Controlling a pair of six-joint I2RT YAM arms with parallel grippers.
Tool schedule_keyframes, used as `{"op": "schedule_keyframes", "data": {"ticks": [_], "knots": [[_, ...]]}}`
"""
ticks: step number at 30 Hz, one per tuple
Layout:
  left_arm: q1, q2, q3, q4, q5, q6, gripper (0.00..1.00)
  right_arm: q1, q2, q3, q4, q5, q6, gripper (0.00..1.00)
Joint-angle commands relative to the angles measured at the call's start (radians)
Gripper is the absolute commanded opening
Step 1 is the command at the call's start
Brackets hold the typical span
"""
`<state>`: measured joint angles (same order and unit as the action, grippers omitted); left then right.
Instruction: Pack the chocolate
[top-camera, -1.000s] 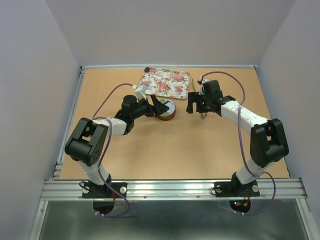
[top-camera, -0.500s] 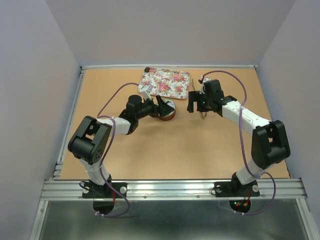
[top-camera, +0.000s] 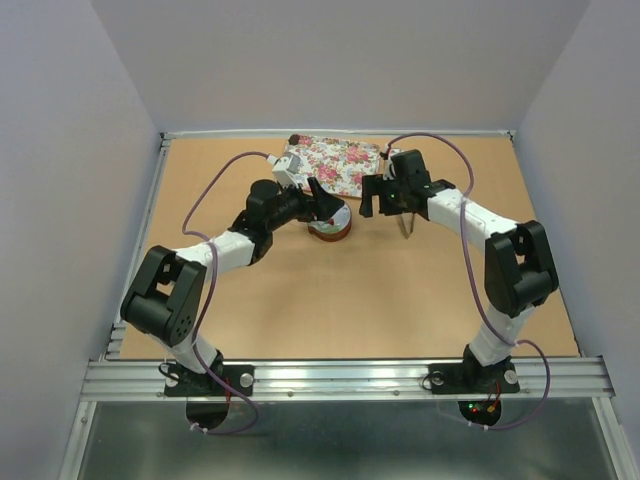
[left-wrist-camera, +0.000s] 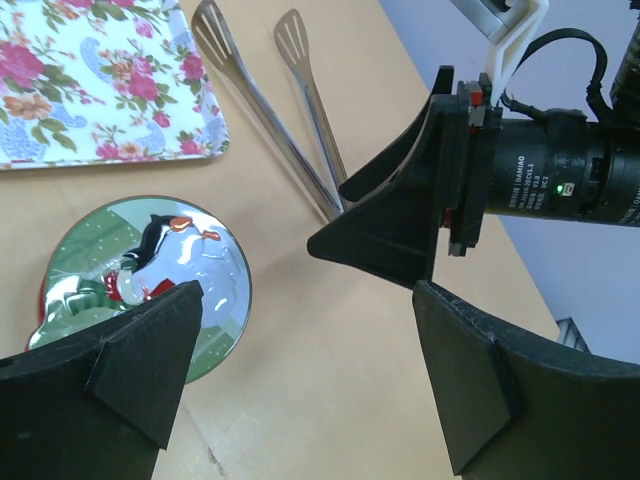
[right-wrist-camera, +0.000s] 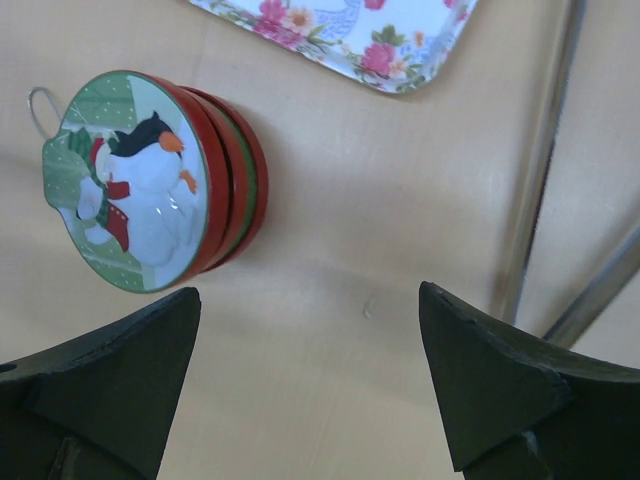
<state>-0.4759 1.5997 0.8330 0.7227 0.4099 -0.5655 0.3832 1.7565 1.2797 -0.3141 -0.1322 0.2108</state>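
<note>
Table (top-camera: 300, 290) carried the flowered tray (top-camera: 335, 165) at its far edge, the round red tin (top-camera: 330, 228) just near of it, and the tongs (left-wrist-camera: 213, 30) right of the tray. Penguin lid (right-wrist-camera: 130, 180) sat on, so packing looked barely begun. Left gripper (left-wrist-camera: 305, 300) hung by the tin and right gripper (right-wrist-camera: 308, 295) btwn tin and tongs, both w/ fingers spread wide, empty. Chocolate: none made out anywhere. Right wrist and top cams showed the tin's red side; only left wrist cam showed the tong heads.
</note>
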Motion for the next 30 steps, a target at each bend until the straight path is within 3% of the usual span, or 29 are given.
{"op": "schedule_keyframes", "data": {"ticks": [1,13,18,30], "knots": [[0.0,-0.049,0.034,-0.029,-0.048,0.052,0.98,0.029,0.044,0.09,0.032,-0.017,0.009,0.94],[-0.001,-0.043,0.015,-0.031,-0.052,0.058,0.98,0.068,0.19,0.179,0.04,-0.026,0.016,0.94],[0.0,-0.03,0.012,-0.028,-0.054,0.065,0.98,0.071,0.232,0.173,0.036,0.038,0.03,0.94],[-0.003,0.14,0.074,0.049,-0.026,0.038,0.98,0.071,0.251,0.179,0.032,0.1,0.059,0.94]]}}
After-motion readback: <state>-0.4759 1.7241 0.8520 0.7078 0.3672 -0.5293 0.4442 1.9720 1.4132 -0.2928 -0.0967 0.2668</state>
